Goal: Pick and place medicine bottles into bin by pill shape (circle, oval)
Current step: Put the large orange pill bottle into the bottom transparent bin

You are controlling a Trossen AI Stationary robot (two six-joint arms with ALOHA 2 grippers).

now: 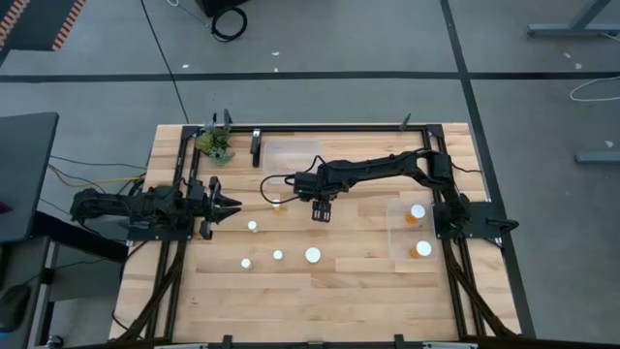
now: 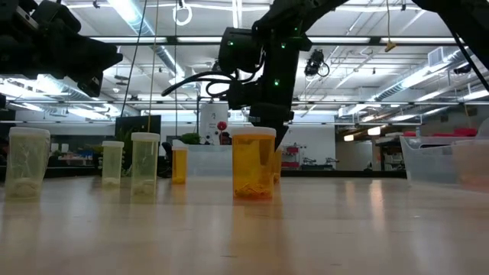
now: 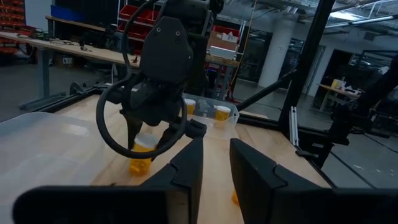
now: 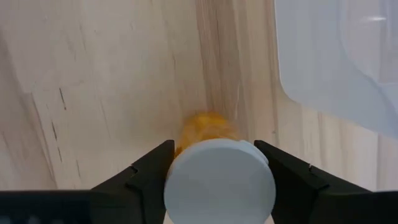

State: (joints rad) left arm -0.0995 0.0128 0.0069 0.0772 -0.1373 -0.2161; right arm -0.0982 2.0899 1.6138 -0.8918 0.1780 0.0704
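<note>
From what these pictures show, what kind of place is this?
Probably a robotics lab or workshop. A wooden table with two robot arms stands on a grey concrete floor, cables trail across it, and the low view shows ceiling lights and a big open room behind.

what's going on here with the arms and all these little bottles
The right gripper is at mid-table, its fingers either side of a white-capped bottle. It grips the bottle now. Two bottles already sit in the clear bin on the right, and five more stand loose on the table. A second clear bin lies at the far edge. The left gripper waits, partly open, at the left side.
</note>
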